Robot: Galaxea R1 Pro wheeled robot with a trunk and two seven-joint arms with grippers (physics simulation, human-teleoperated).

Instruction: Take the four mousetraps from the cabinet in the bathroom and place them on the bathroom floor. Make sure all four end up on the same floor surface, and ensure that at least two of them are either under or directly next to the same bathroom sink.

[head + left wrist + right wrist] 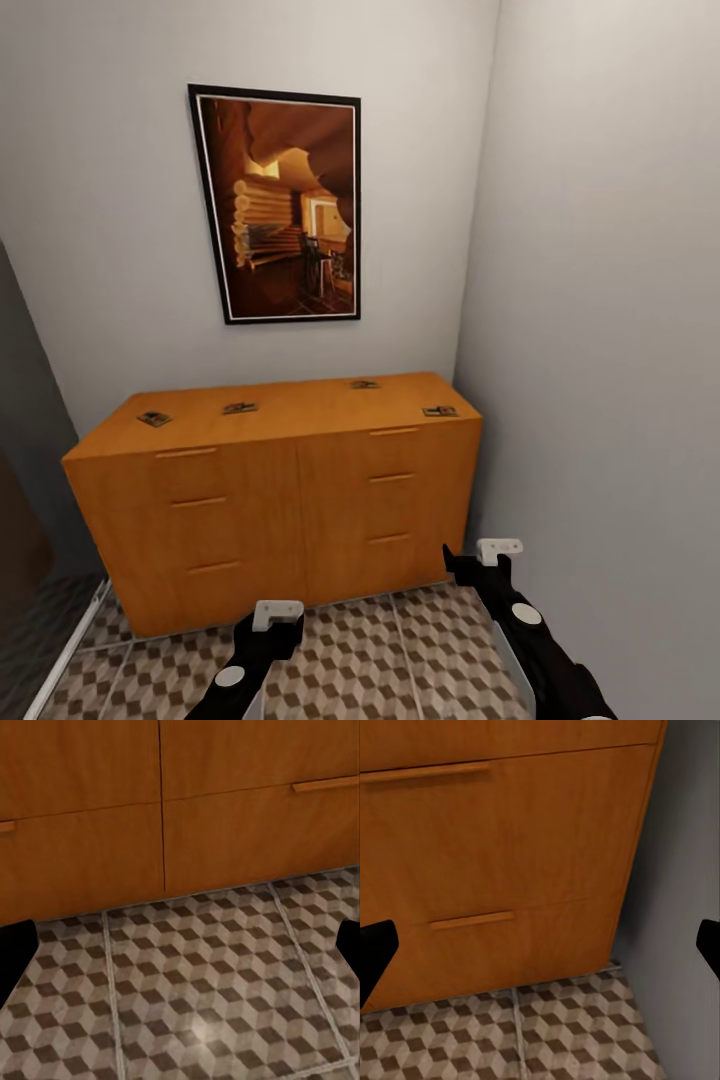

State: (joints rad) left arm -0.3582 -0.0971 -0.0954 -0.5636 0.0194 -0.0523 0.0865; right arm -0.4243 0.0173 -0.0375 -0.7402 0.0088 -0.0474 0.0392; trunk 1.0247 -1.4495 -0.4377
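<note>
Wide orange-brown wooden six-drawer cabinet (300, 500) sits mid-frame in the corner, drawers all shut. Four small flat tan mousetraps lie on its top, well apart: far left (154, 419), left-centre (240, 408), back right (364, 384), right edge (439, 411). Cube-patterned brown-and-beige tiled floor (380, 660) runs along the bottom.

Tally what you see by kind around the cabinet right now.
mousetraps on the cabinet top: 4
cabinet: 1
framed picture on the wall: 1
Total: 6
</note>
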